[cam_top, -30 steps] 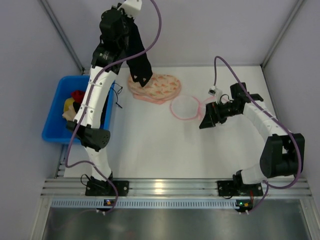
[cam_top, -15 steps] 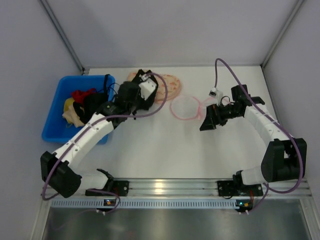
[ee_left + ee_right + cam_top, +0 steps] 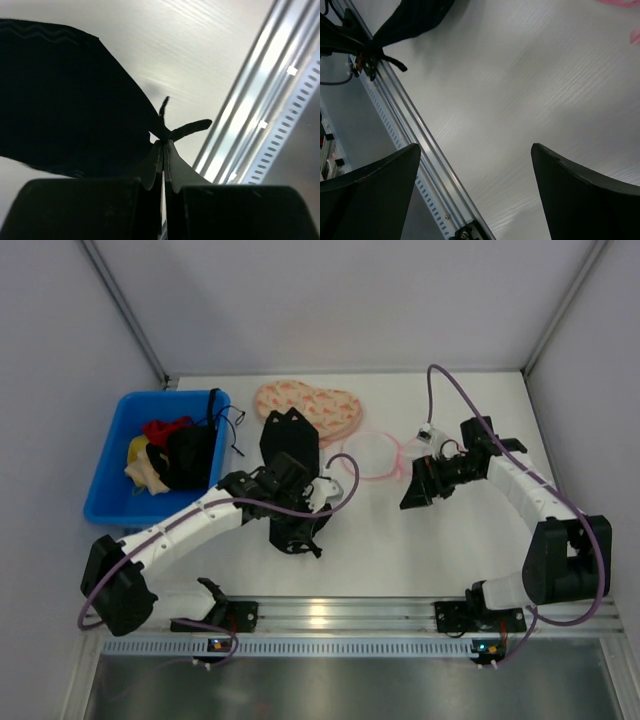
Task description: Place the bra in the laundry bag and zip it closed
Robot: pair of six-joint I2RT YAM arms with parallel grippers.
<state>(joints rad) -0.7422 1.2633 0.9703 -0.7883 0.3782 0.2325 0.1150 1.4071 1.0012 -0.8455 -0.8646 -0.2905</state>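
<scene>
Lower centre of the top view: the left pincer (image 3: 300,527) is closed tight on one end of the bra (image 3: 289,440), whose cloth lies up the desk (image 3: 400,560); farther up, the right pincer (image 3: 410,492) gapes empty beside the laundry bag (image 3: 368,454); this looks like the carrying step; next, I judge, the bra must reach the bag's opening.

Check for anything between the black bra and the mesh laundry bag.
Nothing on the table. The black fabric bra, held in the shut jaws of the left gripper, has bare table up to the round white mesh laundry bag with pink rim. Only the left arm's purple cable loops over that gap.
</scene>
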